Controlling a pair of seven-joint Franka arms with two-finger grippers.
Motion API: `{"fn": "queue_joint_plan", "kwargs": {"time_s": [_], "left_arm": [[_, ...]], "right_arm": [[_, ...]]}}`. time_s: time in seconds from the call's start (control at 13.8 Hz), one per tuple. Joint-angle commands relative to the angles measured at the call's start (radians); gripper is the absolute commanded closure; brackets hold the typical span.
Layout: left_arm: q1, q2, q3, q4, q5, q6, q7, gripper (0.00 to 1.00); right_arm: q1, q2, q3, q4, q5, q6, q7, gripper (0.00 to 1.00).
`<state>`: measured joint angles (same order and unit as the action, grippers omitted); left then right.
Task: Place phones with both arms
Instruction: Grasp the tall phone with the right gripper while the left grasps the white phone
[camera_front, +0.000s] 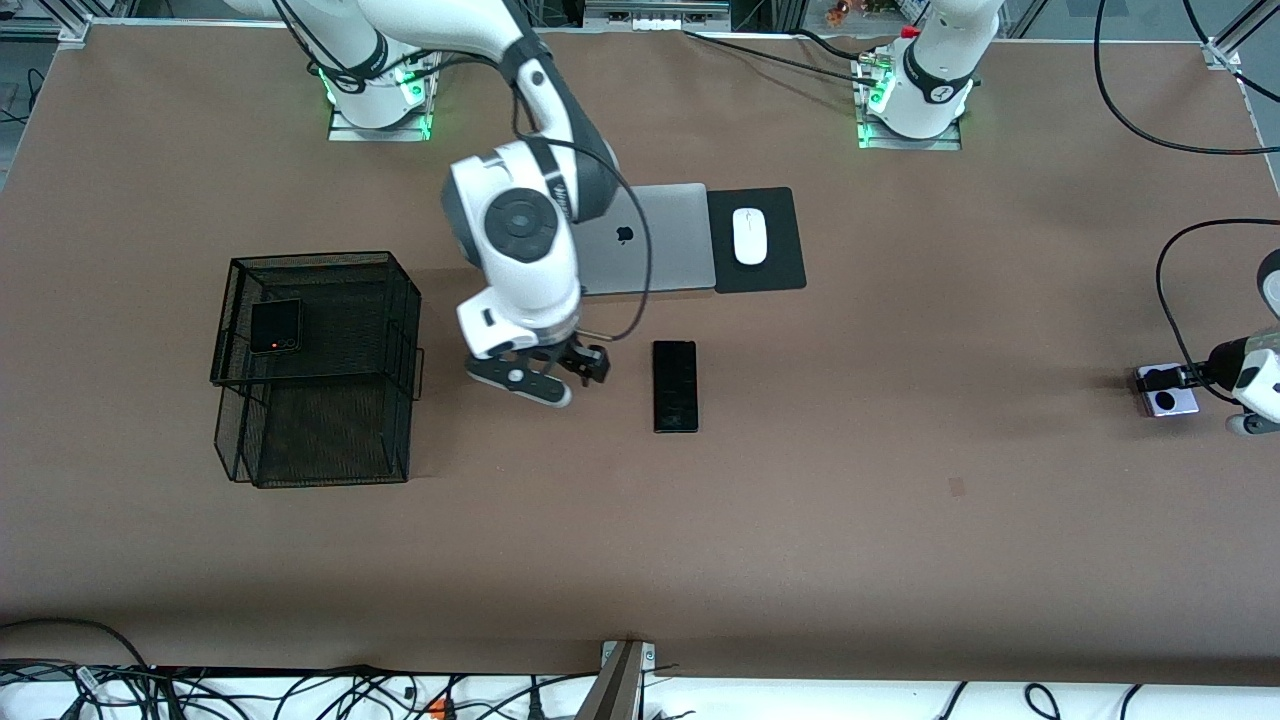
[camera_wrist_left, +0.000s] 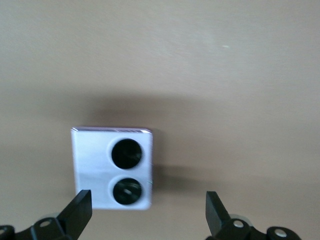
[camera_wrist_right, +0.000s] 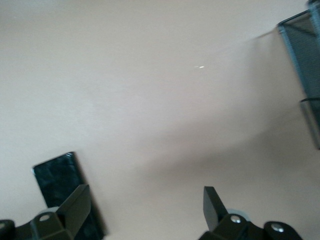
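While both grippers hang with fingers apart, left gripper (camera_wrist_left: 147, 212) over lilac-white flip phone (camera_front: 1168, 391) at left arm's table end; right gripper (camera_front: 560, 377) beside slab phone (camera_front: 675, 385); black flip phone (camera_front: 275, 326) in mesh tray (camera_front: 400, 300); phones rigid, slick, light – pinch across narrow edges

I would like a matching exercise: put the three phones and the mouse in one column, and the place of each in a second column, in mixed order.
Things:
1. black flip phone
2. long black phone
3. lilac-white flip phone
4. white mouse

Places:
A. on the black pad beside the laptop
B. on the bare table, beside the right gripper
C. on the upper tier of the wire basket
D. under the open left gripper, at the left arm's end of the table

Pairs: 1-C, 2-B, 3-D, 4-A
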<state>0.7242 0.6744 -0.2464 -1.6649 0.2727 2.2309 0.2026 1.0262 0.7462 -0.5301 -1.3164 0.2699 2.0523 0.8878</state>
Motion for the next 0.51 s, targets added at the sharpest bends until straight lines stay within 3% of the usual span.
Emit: {"fn": "queue_joint_plan", "kwargs": {"time_s": [0.0,0.44], "left_arm": [[0.017,0.034,-0.010,-0.007,0.101,0.094,0.008,0.00],[0.037,0.057,-0.010,-0.006,0.106,0.099,0.046,0.00]], "right_arm": [[0.017,0.119,0.007,0.130,0.015,0.043,0.120,0.00],[0.115,0.301,-0.002,0.196,-0.009,0.226,0.312,0.00]]}}
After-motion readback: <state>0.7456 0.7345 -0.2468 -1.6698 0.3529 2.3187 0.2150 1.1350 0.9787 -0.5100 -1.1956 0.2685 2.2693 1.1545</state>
